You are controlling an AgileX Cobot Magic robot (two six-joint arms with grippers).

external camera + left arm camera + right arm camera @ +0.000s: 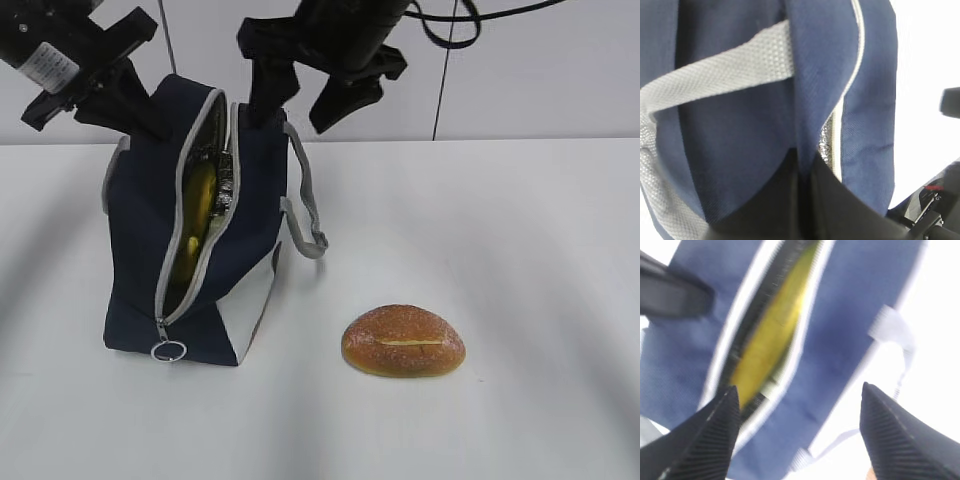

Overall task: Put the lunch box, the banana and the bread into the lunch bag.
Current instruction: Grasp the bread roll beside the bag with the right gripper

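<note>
The navy lunch bag [140,240] stands at the left with its zipper open. The yellow banana [197,200] lies inside the opening and also shows in the right wrist view [770,335]. The bread [403,341] lies on the table to the bag's right. The lunch box is not visible. My left gripper [150,118] is shut on the bag's fabric [765,125] at the top left edge. My right gripper [297,105] is open and empty just above the bag's top right, its fingers [715,435] spread over the opening.
A grey ring pull [168,350] hangs at the bag's lower front. A grey webbing handle [308,215] droops on the bag's right side. The white table [520,250] stretches to the right of the bag.
</note>
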